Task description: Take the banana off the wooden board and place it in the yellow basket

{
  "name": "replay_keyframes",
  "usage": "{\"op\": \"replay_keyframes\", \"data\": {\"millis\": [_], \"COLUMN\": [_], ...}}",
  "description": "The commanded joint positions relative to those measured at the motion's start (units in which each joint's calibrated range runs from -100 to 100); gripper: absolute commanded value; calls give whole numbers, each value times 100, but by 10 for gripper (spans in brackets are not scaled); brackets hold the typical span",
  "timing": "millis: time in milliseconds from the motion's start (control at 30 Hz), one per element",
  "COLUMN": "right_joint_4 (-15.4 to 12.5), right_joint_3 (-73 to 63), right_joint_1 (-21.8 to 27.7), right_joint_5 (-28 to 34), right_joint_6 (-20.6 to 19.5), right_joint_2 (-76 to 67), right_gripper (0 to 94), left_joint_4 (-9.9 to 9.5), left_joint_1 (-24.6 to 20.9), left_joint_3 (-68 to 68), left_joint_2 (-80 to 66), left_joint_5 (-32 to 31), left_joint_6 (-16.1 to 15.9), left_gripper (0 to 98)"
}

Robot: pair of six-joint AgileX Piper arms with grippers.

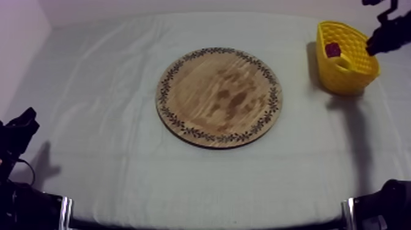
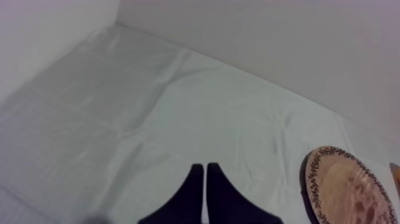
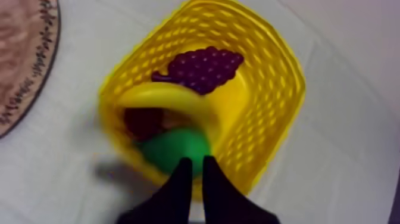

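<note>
Banana (image 3: 172, 101) inside the yellow basket (image 3: 274, 77), curved between the grapes (image 3: 202, 68) and the green pear (image 3: 175, 149), with a small red fruit (image 3: 143, 122) just beside. From above, basket at 2 o'clock from the wooden board (image 1: 219, 98), well apart. Nothing on the board. Right gripper (image 3: 196, 162) over the basket rim by the pear, fingers pressed into narrow wedge, holding nothing. Left gripper (image 2: 205, 170) at 8 o'clock from the board, over the cloth (image 2: 149, 107), also narrow and holding nothing.
</note>
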Motion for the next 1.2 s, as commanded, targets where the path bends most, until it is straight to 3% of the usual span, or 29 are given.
{"op": "replay_keyframes", "data": {"millis": [0, 100, 300, 600, 800, 967, 1067, 1167], "right_joint_4": [-112, -158, 38, 56, 126, 315, 492, 563], "right_joint_3": [1318, 1865, 2949, 4550, 5265, 5575, 5712, 5844], "right_joint_1": [12, 73, -102, -112, -304, -502, -607, -759], "right_joint_5": [21, 58, 114, -134, -3, -54, -348, -897], "right_joint_6": [-198, -407, -905, -1122, -1271, -1831, -2219, -2095], "right_joint_2": [-1796, -2714, -4577, -6874, -7847, -8112, -8147, -8159], "right_gripper": [68, 63, 60, 71, 82, 39, 52, 23], "left_joint_4": [0, 0, 0, 0, 0, 0, 0, 0], "left_joint_1": [-1, -1, -1, -1, -1, -1, -1, -1], "left_joint_3": [4, 4, 4, 4, 4, 4, 4, 4], "left_joint_2": [3, 3, 3, 3, 3, 3, 3, 3], "left_joint_5": [0, 0, 0, 0, 0, 0, 0, 0], "left_joint_6": [0, 1, 0, 0, 0, 0, 0, 2], "left_gripper": [1, 1, 1, 1, 1, 1, 1, 1]}}
